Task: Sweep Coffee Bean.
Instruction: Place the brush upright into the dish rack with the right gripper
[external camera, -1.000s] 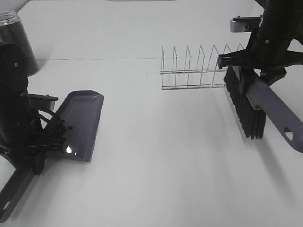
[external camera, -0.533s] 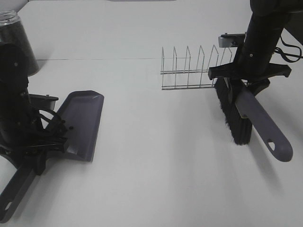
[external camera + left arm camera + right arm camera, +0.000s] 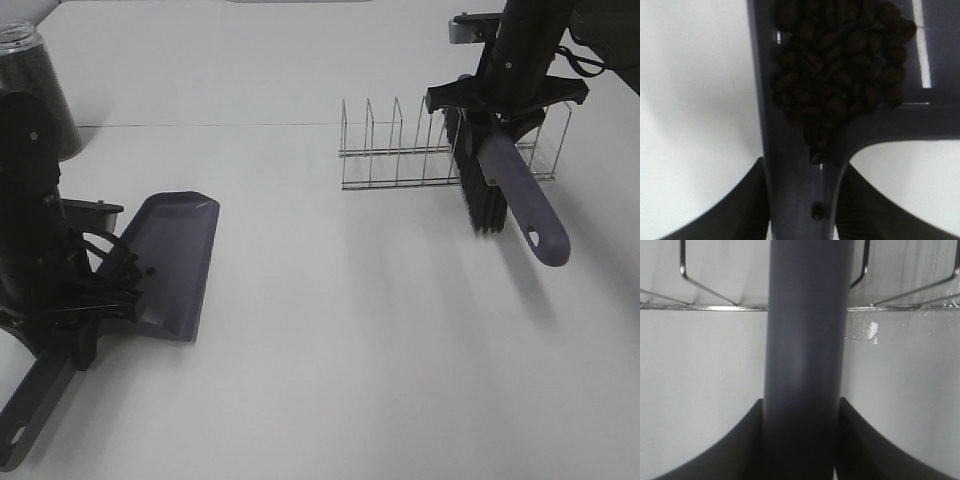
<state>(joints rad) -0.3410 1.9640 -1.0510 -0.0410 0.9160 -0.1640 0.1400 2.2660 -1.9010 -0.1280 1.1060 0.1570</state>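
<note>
The coffee bean pile lies inside the grey dustpan, heaped at its rear wall by the handle; from above only a few beans show. My left gripper is shut on the dustpan handle, and the pan rests on the table at the left. A grey brush with black bristles hangs tilted in the air by the wire rack. My right gripper is shut on the brush handle.
A wire dish rack stands at the back right, right behind the brush. A tall clear jar of dark beans stands at the back left, behind the left arm. The dustpan handle's end reaches the table's front left.
My right arm has carried the brush back and to the left, up to the wire rack. The left arm and the dustpan have not moved.
</note>
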